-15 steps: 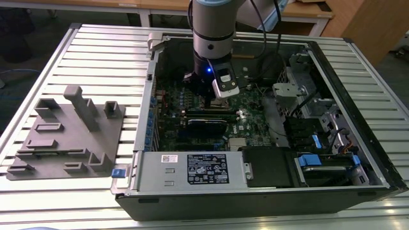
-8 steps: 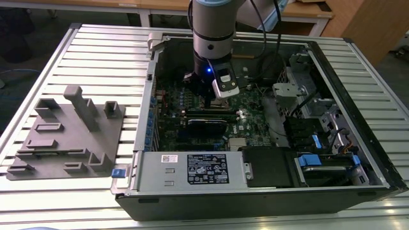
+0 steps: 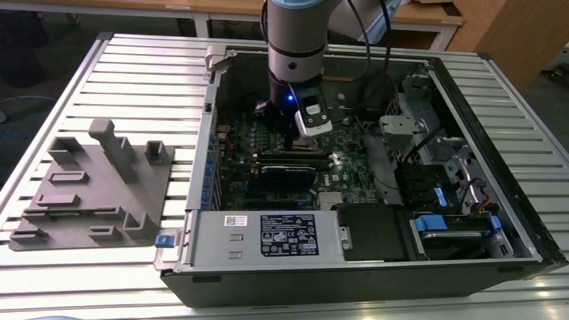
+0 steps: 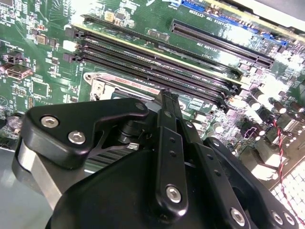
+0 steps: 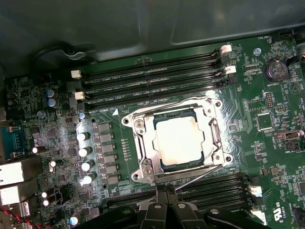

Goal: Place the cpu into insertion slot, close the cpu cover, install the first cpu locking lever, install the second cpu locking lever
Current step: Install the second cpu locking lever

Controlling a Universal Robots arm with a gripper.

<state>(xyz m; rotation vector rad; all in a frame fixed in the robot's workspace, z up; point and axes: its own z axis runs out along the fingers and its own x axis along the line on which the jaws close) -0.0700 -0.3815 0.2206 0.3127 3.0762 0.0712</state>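
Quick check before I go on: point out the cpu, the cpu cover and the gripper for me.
cpu [image 5: 180, 140]: first wrist view, middle of its pale metal top.
cpu cover [image 5: 141, 138]: first wrist view, one side bar of the silver frame.
gripper [image 5: 166, 191]: first wrist view, at its fingertips.

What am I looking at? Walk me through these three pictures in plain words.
The exterior view, taken from a camera off the machine, shows a robot arm reaching down into an open computer case that lies on a slatted table. A grey holder block sits at the exterior view's left.

The two wrist views come from cameras riding on the arm. The black gripper hangs just above the green motherboard. The cpu sits in the socket, framed by the silver cpu cover. A thin metal lever angles out beside the gripper. Nothing can be seen held.
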